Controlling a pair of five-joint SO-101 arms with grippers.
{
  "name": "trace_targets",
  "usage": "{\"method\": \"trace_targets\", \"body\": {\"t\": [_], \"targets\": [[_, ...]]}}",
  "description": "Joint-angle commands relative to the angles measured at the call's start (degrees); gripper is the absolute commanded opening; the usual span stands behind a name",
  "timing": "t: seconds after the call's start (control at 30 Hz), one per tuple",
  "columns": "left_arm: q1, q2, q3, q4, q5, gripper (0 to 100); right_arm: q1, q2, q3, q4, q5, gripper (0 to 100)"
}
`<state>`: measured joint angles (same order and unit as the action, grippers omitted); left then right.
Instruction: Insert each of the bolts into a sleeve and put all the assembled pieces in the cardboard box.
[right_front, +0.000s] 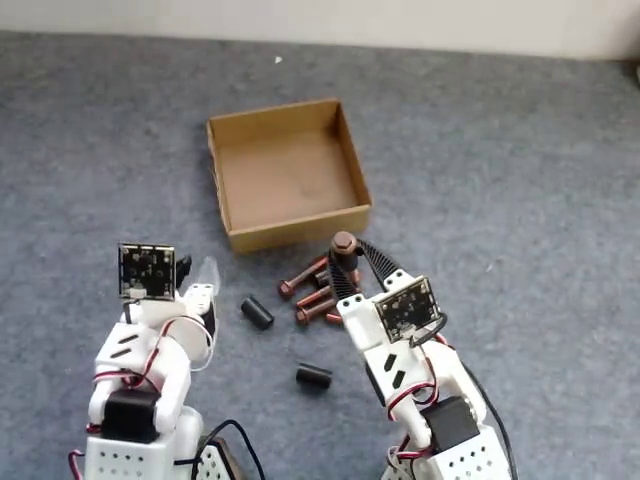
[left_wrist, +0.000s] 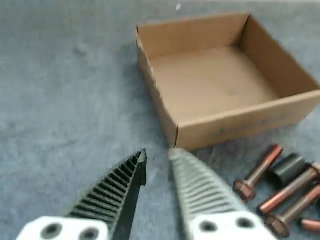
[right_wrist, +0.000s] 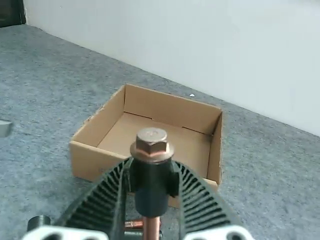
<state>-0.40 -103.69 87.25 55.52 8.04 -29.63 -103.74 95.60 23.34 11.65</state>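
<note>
My right gripper (right_front: 345, 262) (right_wrist: 150, 169) is shut on a black sleeve (right_wrist: 150, 192) with a copper bolt (right_wrist: 151, 145) standing upright in it, head up. It hangs just in front of the cardboard box (right_front: 290, 232) (right_wrist: 92, 160), which is open and bare inside. Several loose copper bolts (right_front: 312, 296) (left_wrist: 260, 170) lie on the carpet under that gripper, with a black sleeve (left_wrist: 287, 169) among them. Two more sleeves (right_front: 257, 312) (right_front: 313, 377) lie closer to the arms. My left gripper (right_front: 198, 272) (left_wrist: 157, 155) is open, holding nothing, off the box's near left corner (left_wrist: 172, 135).
Everything sits on grey carpet (right_front: 500, 180). A pale wall (right_wrist: 200, 45) rises behind the box. There is open carpet left and right of the box.
</note>
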Motion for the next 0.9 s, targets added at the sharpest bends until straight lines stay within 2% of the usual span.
{"method": "trace_targets", "body": {"t": [0.0,0.2,0.47,0.63,0.87], "targets": [[-0.7,-0.3,2.3,-0.4,-0.8,3,0.9,-1.3,5.8,-1.0,0.1,0.5],[-0.6,-0.3,7.5,-0.4,-0.8,1,4.8,-1.2,4.2,4.3,0.1,0.5],[-0.8,-0.3,7.8,-0.4,-0.8,1,5.0,1.4,-6.1,7.9,0.4,0.5],[-0.8,-0.3,7.8,-0.4,-0.9,1,3.9,17.0,-13.9,5.5,0.2,0.5],[-0.8,-0.3,8.7,-0.4,-1.1,1,3.7,45.1,-27.6,-7.3,0.1,0.5]]}}
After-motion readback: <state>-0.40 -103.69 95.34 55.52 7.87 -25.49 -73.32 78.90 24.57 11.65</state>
